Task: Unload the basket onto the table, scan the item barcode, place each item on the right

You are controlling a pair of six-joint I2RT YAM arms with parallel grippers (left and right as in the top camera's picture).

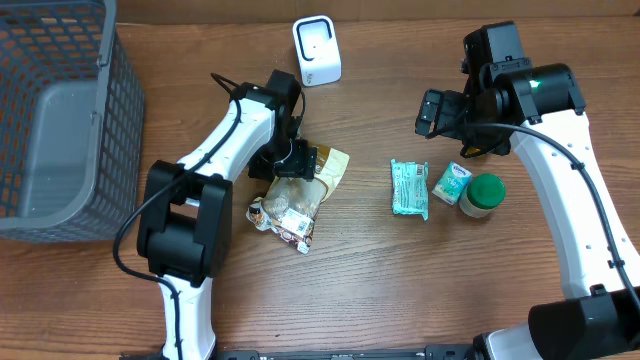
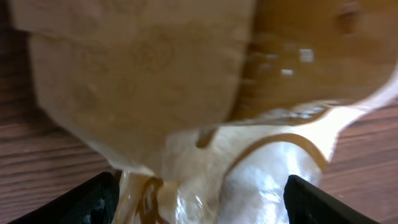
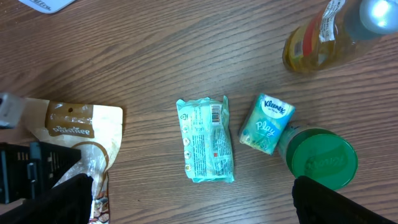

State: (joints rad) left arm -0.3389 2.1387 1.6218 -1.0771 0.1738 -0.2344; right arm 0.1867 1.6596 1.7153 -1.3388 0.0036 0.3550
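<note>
A wood-grain worktop (image 1: 380,290) carries a grey mesh basket (image 1: 60,130) at its left edge and a white scanner (image 1: 316,50) near the far edge. Near the middle, the left hand (image 1: 297,160) is down over a brown snack bag (image 1: 330,168), open, with a finger on either side of it. The bag's near end is crinkled. The right hand (image 1: 437,112) hangs open nearer the right edge, beside a teal packet (image 1: 409,188), a tissue pack (image 1: 451,183) and a green-lidded jar (image 1: 482,195).
</note>
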